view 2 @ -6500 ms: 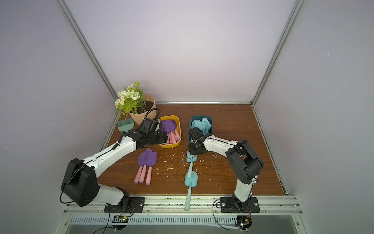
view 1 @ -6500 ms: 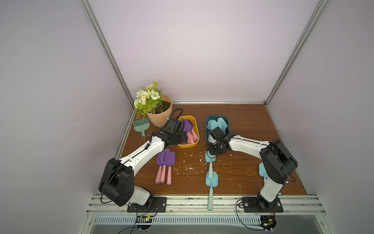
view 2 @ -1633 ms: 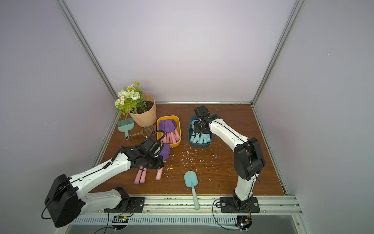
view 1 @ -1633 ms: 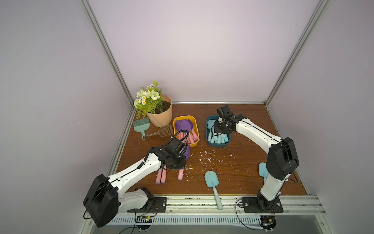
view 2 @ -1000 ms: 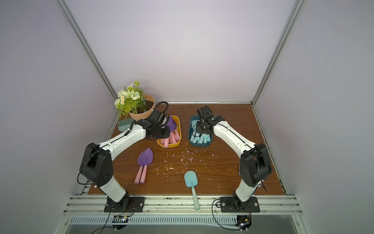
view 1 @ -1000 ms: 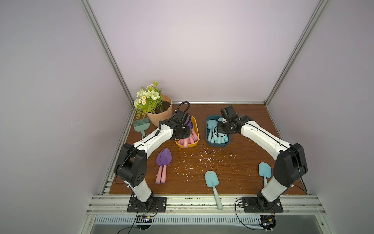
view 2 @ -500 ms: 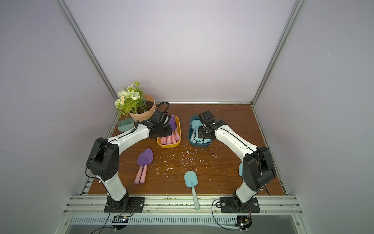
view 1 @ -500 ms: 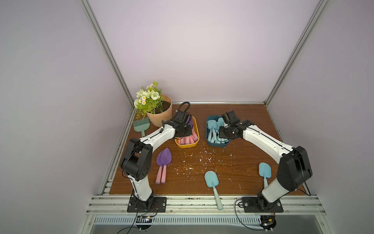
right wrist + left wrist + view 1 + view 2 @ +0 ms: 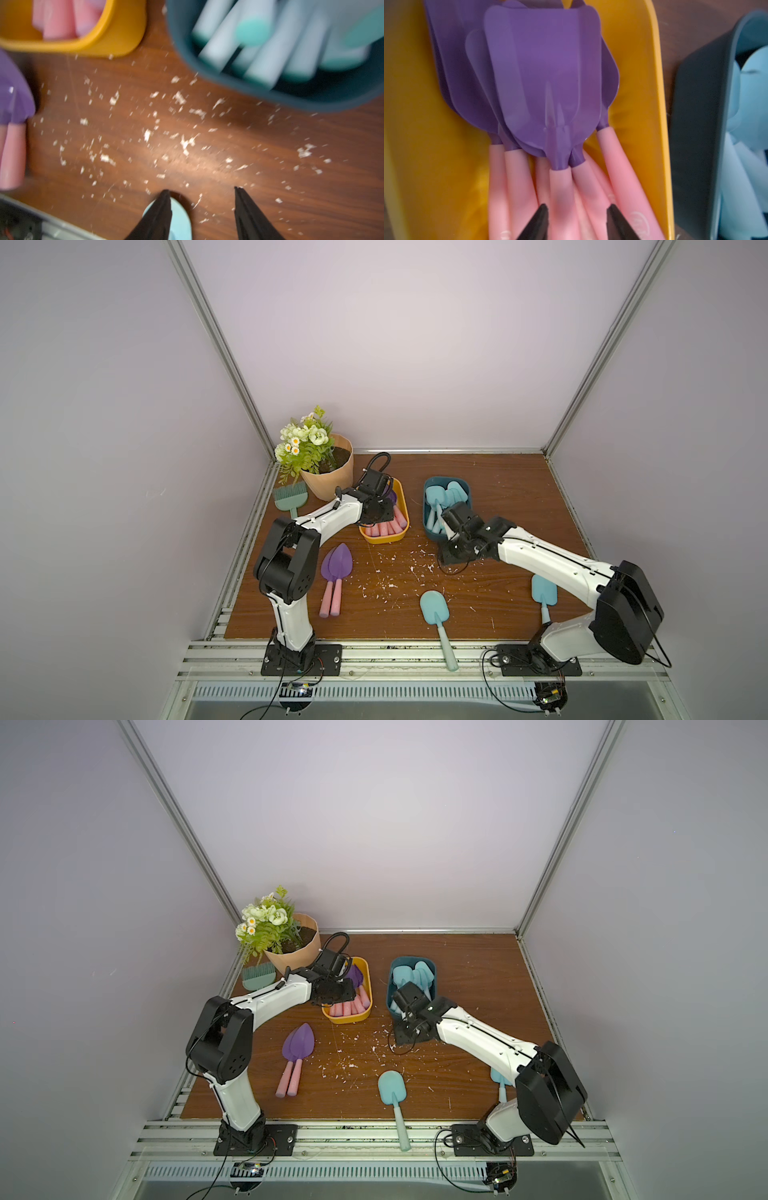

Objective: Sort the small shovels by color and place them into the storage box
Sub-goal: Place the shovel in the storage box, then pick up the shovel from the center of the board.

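Observation:
Both top views show two storage boxes. The yellow box (image 9: 384,537) (image 9: 349,1019) holds several purple shovels with pink handles (image 9: 546,72). The dark blue box (image 9: 446,481) (image 9: 411,960) holds several light blue shovels (image 9: 270,62). My left gripper (image 9: 380,510) (image 9: 577,209) hangs open over the pink handles in the yellow box. My right gripper (image 9: 451,558) (image 9: 201,190) is open and empty, low over the table in front of the blue box. Two purple shovels (image 9: 336,568) (image 9: 298,1046) and two light blue ones (image 9: 434,608) (image 9: 543,591) lie loose on the table.
A flower pot (image 9: 328,481) and a green brush (image 9: 291,497) stand at the back left, behind my left arm. White flakes (image 9: 395,568) are scattered over the wooden table between the boxes and the front rail (image 9: 374,651).
My left gripper has opened over the yellow box, and the purple shovel it carried lies among the others. My right arm has drawn back from the blue box toward the front.

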Motion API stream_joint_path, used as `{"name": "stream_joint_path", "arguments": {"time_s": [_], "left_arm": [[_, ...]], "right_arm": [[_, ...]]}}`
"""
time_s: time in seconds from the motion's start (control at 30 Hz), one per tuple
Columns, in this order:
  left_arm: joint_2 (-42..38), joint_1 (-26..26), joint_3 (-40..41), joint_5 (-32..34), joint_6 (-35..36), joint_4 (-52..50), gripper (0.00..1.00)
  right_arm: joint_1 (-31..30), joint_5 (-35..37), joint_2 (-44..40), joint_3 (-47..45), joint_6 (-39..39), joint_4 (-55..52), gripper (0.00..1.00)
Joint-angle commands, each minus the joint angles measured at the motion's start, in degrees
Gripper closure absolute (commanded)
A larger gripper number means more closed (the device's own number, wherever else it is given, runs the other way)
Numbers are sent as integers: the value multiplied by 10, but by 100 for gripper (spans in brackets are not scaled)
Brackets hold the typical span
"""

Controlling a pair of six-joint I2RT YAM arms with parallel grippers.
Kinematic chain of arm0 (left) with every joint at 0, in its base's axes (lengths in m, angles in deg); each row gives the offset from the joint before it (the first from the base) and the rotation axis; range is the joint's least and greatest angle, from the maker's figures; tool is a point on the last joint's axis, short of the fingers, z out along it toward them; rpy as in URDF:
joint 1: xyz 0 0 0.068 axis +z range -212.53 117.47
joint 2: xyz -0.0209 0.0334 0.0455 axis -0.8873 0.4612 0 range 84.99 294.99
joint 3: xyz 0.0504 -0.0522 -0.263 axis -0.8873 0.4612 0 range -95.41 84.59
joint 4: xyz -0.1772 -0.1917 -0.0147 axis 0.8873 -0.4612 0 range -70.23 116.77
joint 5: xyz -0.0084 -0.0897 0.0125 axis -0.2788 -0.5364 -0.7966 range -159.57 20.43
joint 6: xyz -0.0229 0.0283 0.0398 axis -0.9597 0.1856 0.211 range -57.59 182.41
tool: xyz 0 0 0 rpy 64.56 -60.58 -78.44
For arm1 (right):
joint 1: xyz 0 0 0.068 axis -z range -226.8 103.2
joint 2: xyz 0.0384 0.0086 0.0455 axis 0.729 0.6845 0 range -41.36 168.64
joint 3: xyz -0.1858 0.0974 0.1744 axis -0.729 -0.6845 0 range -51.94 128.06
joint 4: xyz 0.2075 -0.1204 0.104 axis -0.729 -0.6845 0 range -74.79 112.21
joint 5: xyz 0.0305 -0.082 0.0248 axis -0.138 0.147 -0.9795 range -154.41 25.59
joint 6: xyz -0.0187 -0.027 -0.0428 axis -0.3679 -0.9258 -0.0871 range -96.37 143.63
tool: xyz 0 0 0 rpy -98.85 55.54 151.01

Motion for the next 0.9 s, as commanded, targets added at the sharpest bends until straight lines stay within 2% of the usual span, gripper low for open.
{"name": "stream_joint_path", "arguments": {"time_s": [0.0,0.17,0.43,0.63,0.87], "left_arm": [[-29,6,8,5,-1,-1,45],[-61,6,21,15,-4,5,43],[-83,6,24,12,1,7,42],[-99,6,40,15,-3,7,42],[-116,6,59,22,-10,3,41]], "right_arm": [[-54,-46,-31,-33,42,-27,46],[-127,-87,-44,-70,66,-34,46],[-221,-102,-28,-121,111,-33,46],[-248,-115,-25,-155,144,3,47],[-264,-118,12,-177,141,46,52]]}}
